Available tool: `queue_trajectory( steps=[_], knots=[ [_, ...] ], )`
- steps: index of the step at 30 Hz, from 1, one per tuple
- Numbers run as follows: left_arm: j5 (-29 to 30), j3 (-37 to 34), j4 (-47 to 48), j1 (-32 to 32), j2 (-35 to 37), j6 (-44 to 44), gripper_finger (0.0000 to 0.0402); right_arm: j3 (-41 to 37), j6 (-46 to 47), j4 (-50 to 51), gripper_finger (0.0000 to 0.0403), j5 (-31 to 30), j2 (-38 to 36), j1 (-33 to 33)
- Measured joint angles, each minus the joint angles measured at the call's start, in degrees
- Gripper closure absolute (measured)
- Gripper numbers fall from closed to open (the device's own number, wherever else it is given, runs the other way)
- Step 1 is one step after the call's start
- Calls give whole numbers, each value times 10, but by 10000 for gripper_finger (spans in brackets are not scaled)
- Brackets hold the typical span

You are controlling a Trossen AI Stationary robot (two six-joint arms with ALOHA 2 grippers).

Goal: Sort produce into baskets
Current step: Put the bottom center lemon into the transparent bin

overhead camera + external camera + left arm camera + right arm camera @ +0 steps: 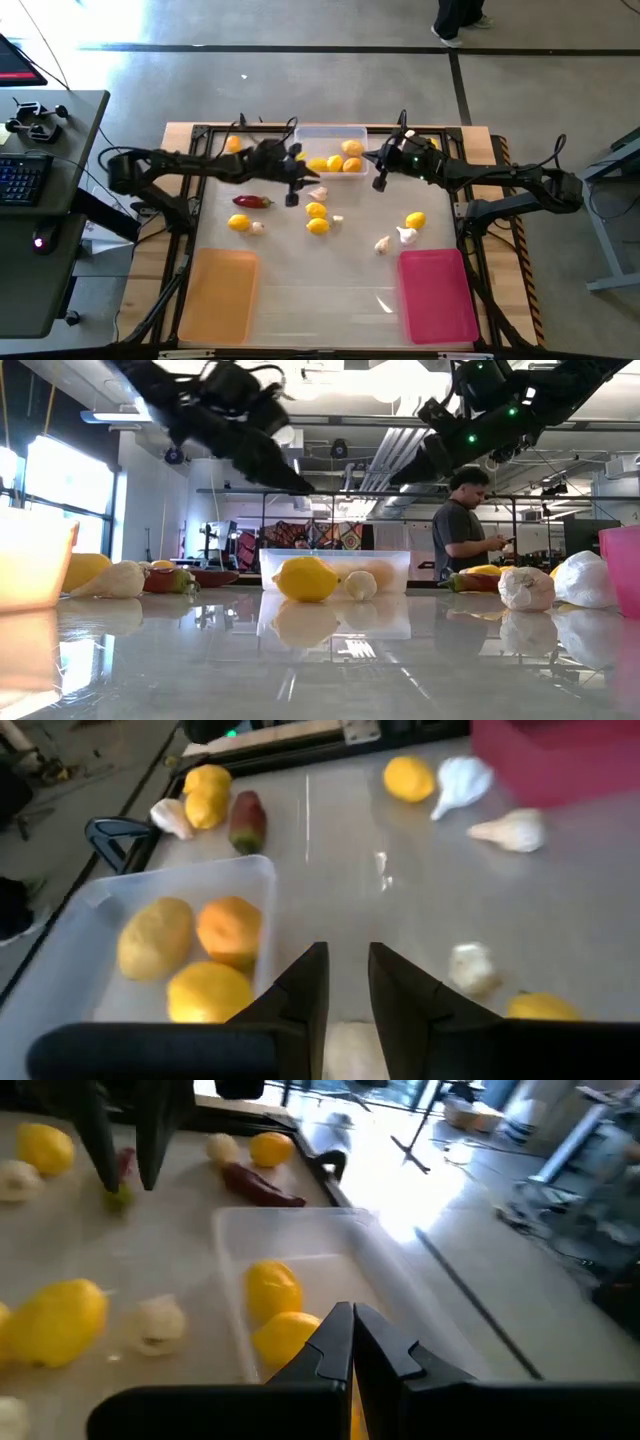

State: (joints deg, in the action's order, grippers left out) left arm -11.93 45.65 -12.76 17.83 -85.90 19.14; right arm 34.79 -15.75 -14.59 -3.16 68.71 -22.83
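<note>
The left claw (292, 198) hangs high over the middle of the table (300, 275), near a small white garlic bulb (318, 193). It has not grabbed the garlic. The right claw (352, 1318) is pinched tight with nothing in it, and it hangs over the near end of the clear tray (330, 128). That tray sits at the far side of the table and has some lemons (335, 163) in it. The orange tray (220, 300) and the pink tray (437, 300) sit at the front corners and look bare. More lemons, more garlic and a dark red chili (252, 201) lie loose on the table between the trays. I think the garlic is very light and has dry, papery skin, so a hard squeeze could crush it or make it pop out sideways. The fat round middle looks like the best place to hold it, not the thin pointy tip. The lemons look firmer and heavier, and being round they may roll when bumped. The chili looks soft and bendy, so I would pinch it across its middle. I see no labels, names or words that I can read on the trays or the food.
</note>
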Motion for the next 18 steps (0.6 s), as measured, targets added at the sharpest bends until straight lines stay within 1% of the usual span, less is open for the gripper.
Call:
queue_trajectory(
  steps=[2, 4, 8, 13, 15, 18],
  knots=[
    [0, -46, -43, -9, 21, -17, 345, 0, 5, -4, 403, 32, 0, 0],
    [0, -88, -93, -17, 40, -33, 346, 0, 8, -6, 403, 48, 0, 6],
    [1, -158, -189, -29, 60, -51, 346, 0, 29, -6, 403, 50, 0, 29],
    [1, -215, -286, -33, 64, -73, 346, 0, 54, -27, 402, 52, 0, 78],
    [1, -229, -306, -33, 64, -85, 346, 0, 54, -37, 400, 44, 6, 101],
    [1, -235, -306, -33, 64, -81, 346, 0, 54, -44, 389, -5, 23, 133]
  ],
)
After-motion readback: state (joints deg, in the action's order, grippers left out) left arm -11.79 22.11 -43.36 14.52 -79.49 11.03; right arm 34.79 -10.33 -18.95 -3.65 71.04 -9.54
